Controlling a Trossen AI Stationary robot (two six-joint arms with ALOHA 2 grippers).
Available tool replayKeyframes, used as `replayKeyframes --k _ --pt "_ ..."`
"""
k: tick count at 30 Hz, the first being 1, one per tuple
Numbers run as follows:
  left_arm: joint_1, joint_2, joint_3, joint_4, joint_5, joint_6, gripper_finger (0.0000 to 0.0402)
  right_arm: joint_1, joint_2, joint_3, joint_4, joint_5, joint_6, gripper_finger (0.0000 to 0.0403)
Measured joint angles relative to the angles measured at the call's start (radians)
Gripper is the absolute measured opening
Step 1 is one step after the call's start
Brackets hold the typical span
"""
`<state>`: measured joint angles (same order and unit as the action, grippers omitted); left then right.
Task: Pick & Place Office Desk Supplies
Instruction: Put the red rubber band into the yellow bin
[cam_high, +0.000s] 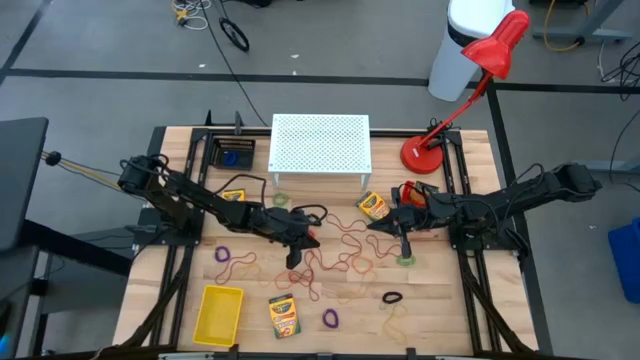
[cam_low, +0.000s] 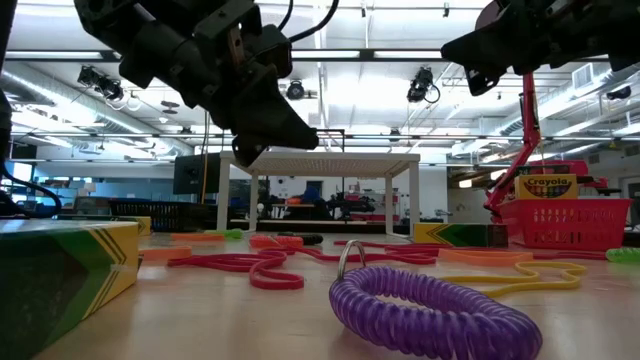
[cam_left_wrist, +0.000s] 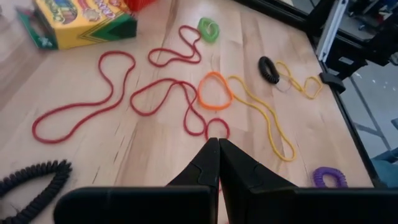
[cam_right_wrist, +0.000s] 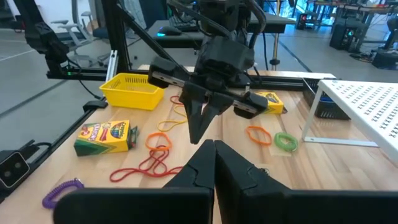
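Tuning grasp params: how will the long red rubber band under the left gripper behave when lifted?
Probably floppy: the red rubber band lies in loose, irregular loops flat on the table, so it should sag and dangle. It looks thin, so likely very light. It passes through the orange loop and near a yellow band, so lifting may drag those along.

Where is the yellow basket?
In the high view, the yellow basket sits at the table's front left corner, just left of a crayon box.

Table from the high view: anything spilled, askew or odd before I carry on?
Nothing damaged. Rubber bands and coil loops lie loose across the middle, the yellow bin is empty, and one crayon box lies skewed beside it.
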<state>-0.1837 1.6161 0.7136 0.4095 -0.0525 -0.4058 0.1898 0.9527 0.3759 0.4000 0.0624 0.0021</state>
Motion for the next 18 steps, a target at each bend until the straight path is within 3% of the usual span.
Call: replayKeyframes --k 18 --pt "0.0 0.0 0.0 0.002 0.0 -0.048 0.0008 0.0 0.0 0.0 0.001 0.0 0.0 0.0005"
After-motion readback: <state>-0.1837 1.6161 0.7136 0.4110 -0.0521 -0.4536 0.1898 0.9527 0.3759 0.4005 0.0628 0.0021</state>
